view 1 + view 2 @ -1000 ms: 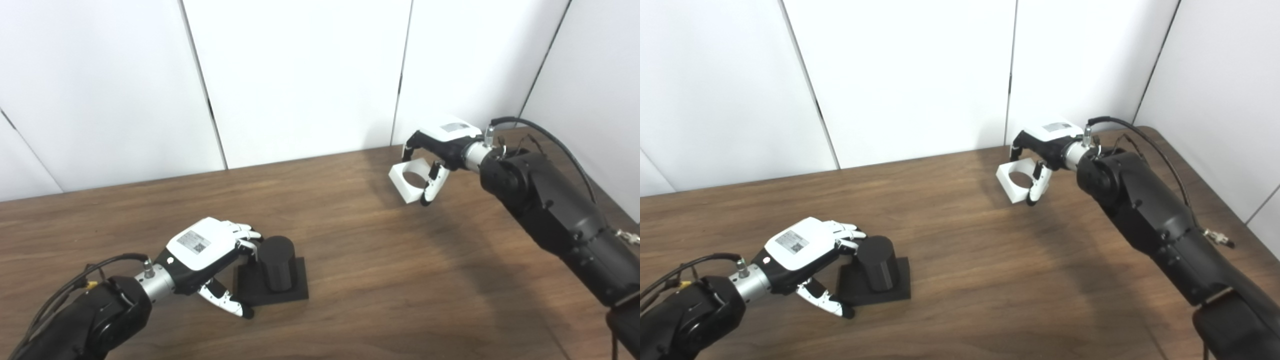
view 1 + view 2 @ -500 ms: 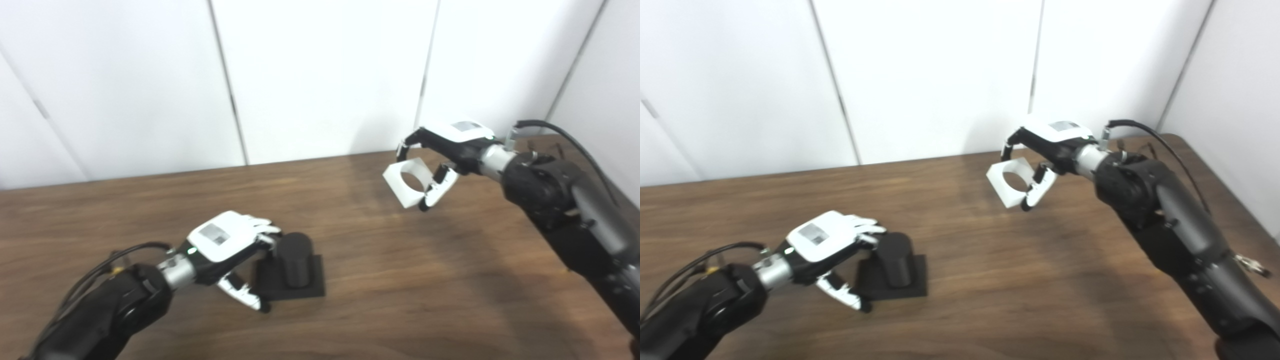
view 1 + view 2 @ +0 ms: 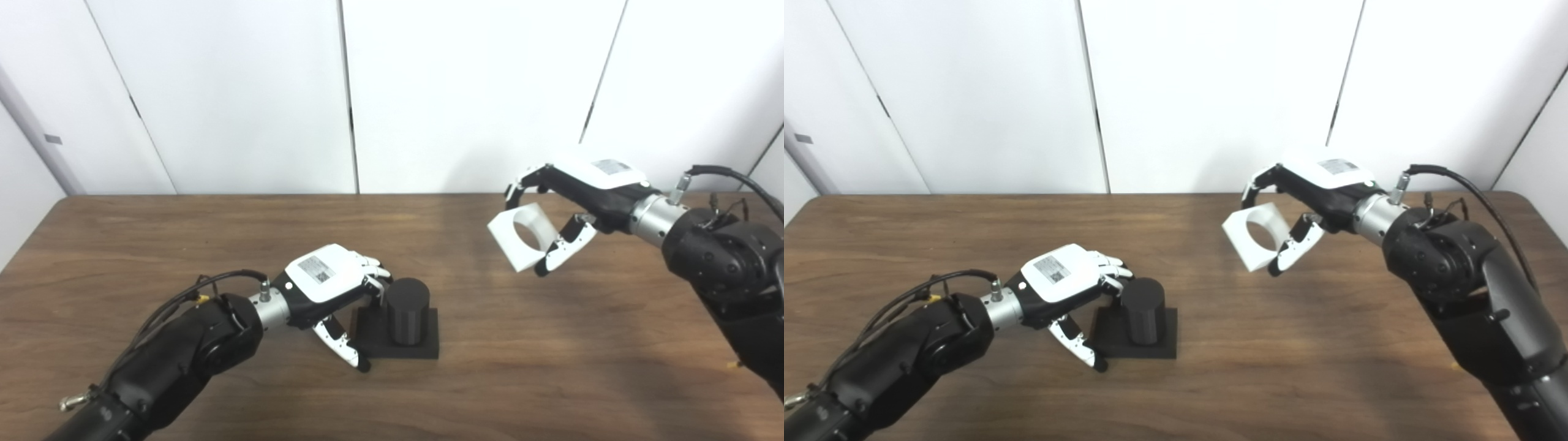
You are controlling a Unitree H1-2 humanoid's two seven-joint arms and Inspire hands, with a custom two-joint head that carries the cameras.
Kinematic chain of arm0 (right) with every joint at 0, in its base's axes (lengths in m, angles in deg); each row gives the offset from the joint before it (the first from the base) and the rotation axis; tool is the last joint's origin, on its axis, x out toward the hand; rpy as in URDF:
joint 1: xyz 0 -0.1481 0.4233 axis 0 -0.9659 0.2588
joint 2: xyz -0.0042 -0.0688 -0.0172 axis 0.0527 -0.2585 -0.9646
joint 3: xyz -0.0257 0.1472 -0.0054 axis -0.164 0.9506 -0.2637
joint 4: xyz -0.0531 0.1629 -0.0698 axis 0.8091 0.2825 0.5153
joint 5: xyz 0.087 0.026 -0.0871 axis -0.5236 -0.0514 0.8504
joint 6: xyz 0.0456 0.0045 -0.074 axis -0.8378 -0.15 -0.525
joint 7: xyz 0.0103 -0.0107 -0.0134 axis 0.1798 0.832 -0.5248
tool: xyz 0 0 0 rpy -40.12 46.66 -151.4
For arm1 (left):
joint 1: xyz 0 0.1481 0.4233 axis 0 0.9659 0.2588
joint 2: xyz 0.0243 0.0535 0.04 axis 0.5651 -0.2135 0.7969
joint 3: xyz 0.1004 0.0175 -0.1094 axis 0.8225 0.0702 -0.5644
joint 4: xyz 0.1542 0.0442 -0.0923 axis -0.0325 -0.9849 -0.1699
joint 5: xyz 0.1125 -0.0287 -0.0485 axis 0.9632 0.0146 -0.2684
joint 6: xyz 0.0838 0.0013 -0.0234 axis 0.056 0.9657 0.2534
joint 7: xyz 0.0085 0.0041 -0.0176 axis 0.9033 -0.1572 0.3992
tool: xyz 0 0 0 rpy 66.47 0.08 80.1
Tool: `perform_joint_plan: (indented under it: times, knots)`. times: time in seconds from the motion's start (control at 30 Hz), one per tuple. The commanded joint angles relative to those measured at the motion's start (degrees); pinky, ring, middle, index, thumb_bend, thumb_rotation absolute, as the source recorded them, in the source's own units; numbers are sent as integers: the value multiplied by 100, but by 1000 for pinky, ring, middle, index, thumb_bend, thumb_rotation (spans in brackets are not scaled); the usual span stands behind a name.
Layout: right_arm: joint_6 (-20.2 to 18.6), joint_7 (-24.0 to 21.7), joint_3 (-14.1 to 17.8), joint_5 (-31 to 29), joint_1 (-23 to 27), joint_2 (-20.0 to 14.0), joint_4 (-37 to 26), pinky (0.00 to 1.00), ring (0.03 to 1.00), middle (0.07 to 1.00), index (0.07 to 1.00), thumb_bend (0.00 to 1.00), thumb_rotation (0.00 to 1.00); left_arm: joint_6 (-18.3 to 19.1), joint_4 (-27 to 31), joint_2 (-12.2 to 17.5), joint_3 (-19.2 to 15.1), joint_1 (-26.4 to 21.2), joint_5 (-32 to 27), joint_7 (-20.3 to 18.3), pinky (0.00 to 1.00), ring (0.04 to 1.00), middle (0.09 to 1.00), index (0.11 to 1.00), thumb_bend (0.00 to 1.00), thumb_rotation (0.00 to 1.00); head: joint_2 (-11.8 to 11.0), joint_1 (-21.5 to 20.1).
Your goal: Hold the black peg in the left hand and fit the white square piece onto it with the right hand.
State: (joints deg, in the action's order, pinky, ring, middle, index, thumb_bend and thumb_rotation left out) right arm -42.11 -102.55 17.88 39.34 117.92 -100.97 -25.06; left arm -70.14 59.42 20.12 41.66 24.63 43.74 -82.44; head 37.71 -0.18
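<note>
Just right hand raised, fingers clasping white square piece with round hole, left hand fingers spread against upright black cylindrical peg on wooden table.

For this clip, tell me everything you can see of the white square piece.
The white square piece is a chunky matte block, plastic by the look of it, with a wide round hole through its middle. It is off the table, held in the air by the right hand: fingers curl over its top edge and the thumb presses its lower right side. It is tilted, one corner lowest, hole facing the cameras. It hangs up and to the right of the black peg, well apart from it, not yet fitted.
</note>
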Motion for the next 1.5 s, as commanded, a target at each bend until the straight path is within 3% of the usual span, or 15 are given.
perform_joint_plan:
  times: [0.0, 0.6, 1.47]
  knots:
    - [108, 5, 42, -77, 343, 44, -268, 692, 774, 734, 479, 518, 132, 64, -242, -88, 408, 341, 538, -585, 827, 879, 849, 494, 520, 83, 10, -2]
    - [187, -115, -314, -26, 468, 701, -195, 697, 778, 737, 479, 518, 136, 110, -318, -239, 439, 341, 672, -407, 805, 867, 846, 493, 519, 84, 18, 105]
    - [515, -51, -817, 156, 521, 1384, 317, 686, 764, 737, 478, 520, 134, 358, -154, -297, 461, 313, 638, -738, 833, 892, 865, 495, 518, 86, 67, 211]
